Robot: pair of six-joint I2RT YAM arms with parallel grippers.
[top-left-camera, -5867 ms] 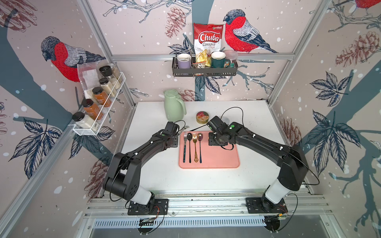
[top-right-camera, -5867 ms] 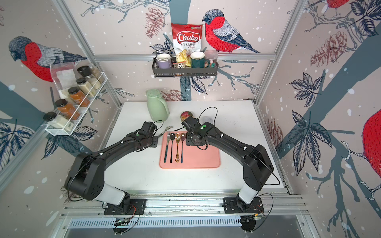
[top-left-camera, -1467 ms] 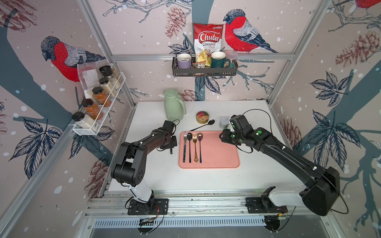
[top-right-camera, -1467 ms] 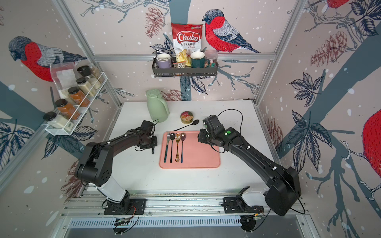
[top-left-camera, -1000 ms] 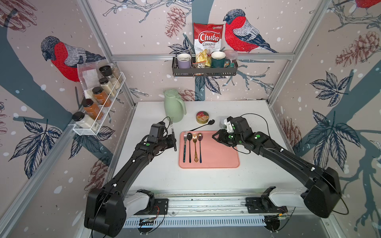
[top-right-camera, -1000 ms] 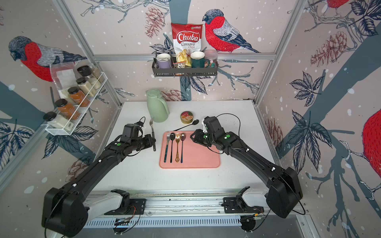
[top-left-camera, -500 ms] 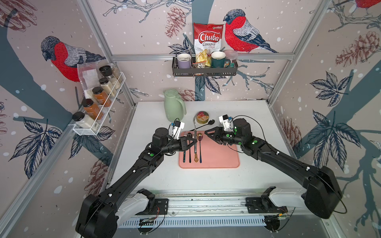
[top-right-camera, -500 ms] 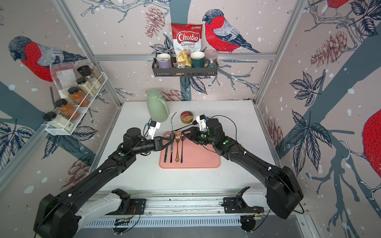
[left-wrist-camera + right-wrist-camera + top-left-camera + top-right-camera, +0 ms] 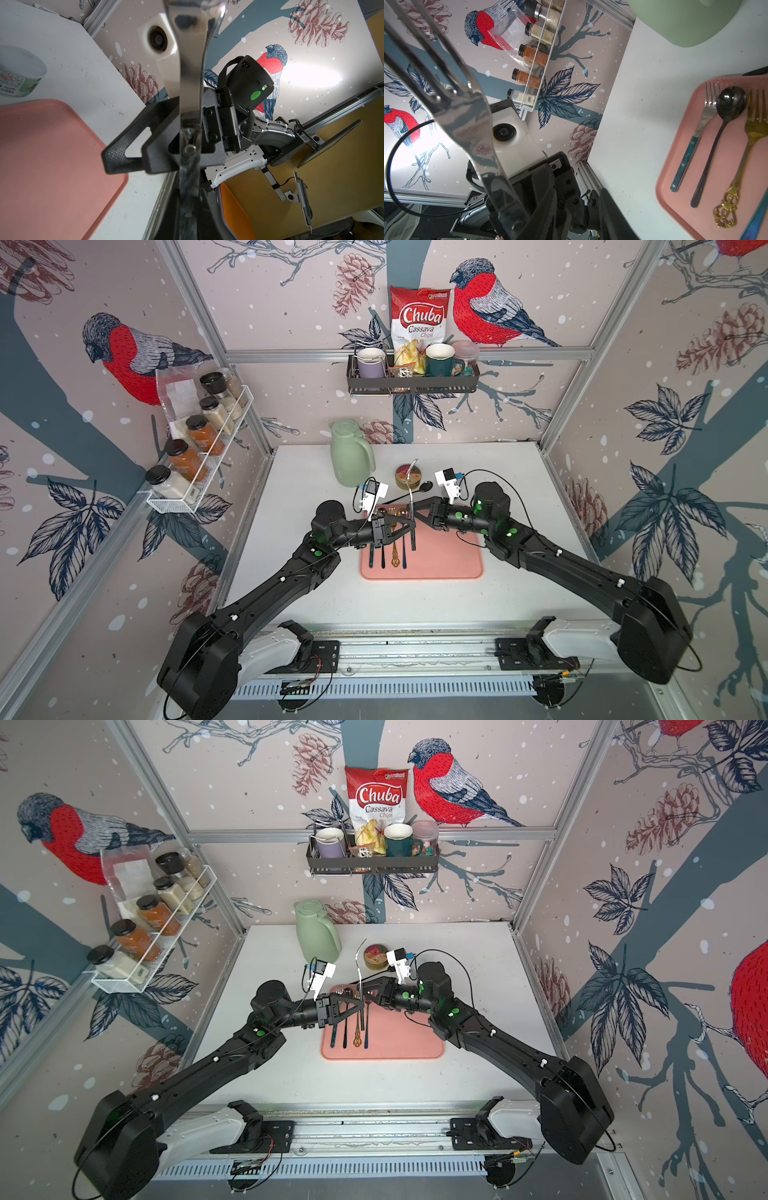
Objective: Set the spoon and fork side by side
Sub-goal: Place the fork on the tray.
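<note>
**Silver fork** [image 9: 411,489] [image 9: 360,965], dark handle: standing upright, tines up, hanging over the left part of the pink tray [image 9: 449,556].

**Left claw** [image 9: 411,526] [image 9: 362,1004]: clamping the fork's handle.

**Right claw** [image 9: 418,512] [image 9: 369,990]: facing it from the opposite side, with jaws standing parted just beside the handle. Contact cannot be told.

**On the tray:** teal-handled fork [image 9: 699,133], black spoon [image 9: 730,104] and gold fork [image 9: 756,124] are lying side by side, with handles pointing towards the robot.

**White worktop** [image 9: 498,472]: carrying the tray. A green jug [image 9: 351,460] and a round tin [image 9: 402,480] are sitting beyond the tray.
</note>
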